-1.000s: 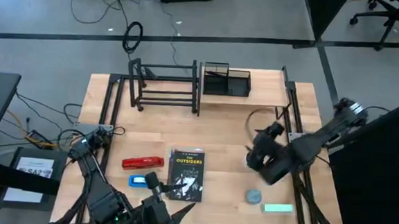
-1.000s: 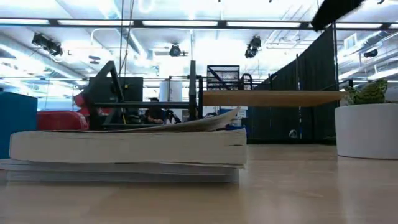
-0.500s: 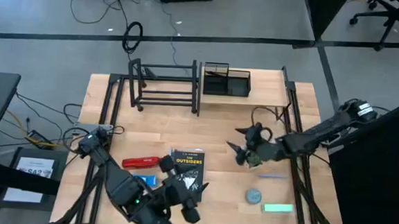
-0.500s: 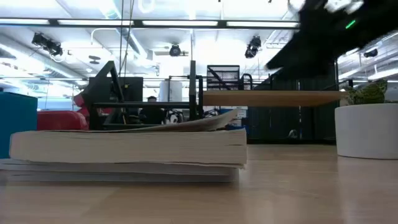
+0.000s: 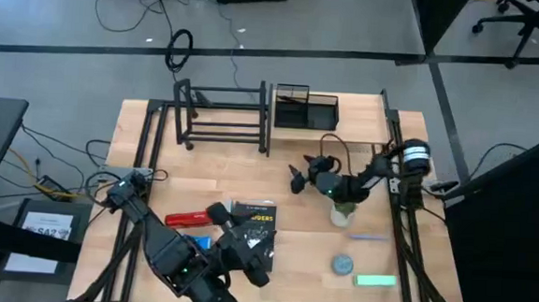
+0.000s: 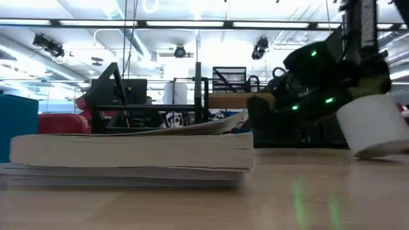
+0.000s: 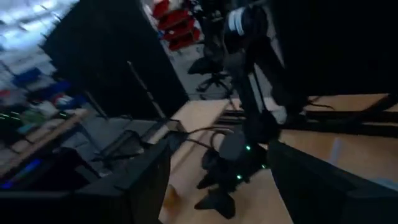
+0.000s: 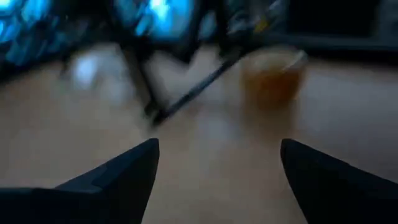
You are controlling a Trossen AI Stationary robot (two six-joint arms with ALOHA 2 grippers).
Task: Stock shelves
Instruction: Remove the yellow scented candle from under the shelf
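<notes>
On the right half of the table, the greatest change of the last second is found: the right arm has been swung in from the table's edge and stretched toward the middle, so that the right gripper [image 5: 299, 179] is now held low over bare wood, in front of the wooden plank shelf [image 5: 357, 130] and short of the black rack [image 5: 223, 116]. Its fingers are spread apart and nothing is carried between them. The white pot [image 6: 376, 131], seen upright before, is now shown tilted in the low view, directly under that arm; whether it is being pushed cannot be told. A blurred amber jar [image 8: 273, 73] is seen ahead in the right wrist view. The left gripper [image 5: 220, 214], also spread and empty, has been brought to the book [image 5: 256, 229], beside the red stapler [image 5: 186, 220]. Nothing has yet been gripped, so stocking is judged barely begun, and the pot is at risk of being toppled.
</notes>
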